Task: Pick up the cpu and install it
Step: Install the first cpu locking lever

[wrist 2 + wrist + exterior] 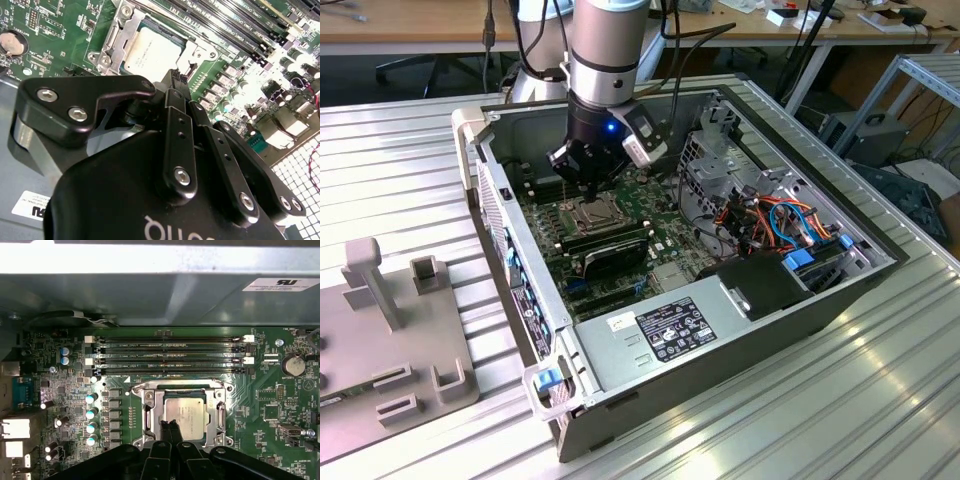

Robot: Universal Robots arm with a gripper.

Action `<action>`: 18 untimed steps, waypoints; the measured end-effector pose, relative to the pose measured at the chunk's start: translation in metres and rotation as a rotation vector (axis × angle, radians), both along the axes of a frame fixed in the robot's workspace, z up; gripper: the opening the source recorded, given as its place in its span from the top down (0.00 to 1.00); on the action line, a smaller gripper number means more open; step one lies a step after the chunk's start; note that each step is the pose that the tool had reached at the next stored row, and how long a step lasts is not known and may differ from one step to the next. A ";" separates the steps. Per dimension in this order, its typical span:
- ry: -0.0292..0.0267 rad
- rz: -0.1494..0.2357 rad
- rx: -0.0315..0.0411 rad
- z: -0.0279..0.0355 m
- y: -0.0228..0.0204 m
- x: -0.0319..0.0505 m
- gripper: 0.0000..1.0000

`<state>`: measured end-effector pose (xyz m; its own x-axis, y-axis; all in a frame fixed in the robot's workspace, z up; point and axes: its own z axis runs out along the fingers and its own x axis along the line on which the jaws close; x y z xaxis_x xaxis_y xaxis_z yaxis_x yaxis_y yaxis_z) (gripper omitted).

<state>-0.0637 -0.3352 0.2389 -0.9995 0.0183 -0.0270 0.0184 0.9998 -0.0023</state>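
I saw the cpu (186,412) lying in the socket (149,412); jaws were closed together, tips over the cpu's edge.

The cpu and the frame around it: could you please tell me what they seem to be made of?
The cpu: its top looks like dull silver-grey metal, matte, with a soft even sheen in the first wrist view. The frame: bare bright metal, perhaps steel, judging by the sharp glints on its stamped edges.
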 end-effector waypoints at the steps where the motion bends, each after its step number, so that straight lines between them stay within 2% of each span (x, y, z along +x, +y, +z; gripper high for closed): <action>1: 0.0000 0.000 -0.0001 0.0000 0.0000 0.0000 0.89; 6: 0.0001 0.000 -0.0002 0.0004 -0.0001 -0.0001 0.89; 13: 0.0000 0.000 -0.0001 0.0070 0.0000 -0.0001 0.89; 18: -0.0001 0.000 0.0000 0.0073 0.0000 -0.0001 0.89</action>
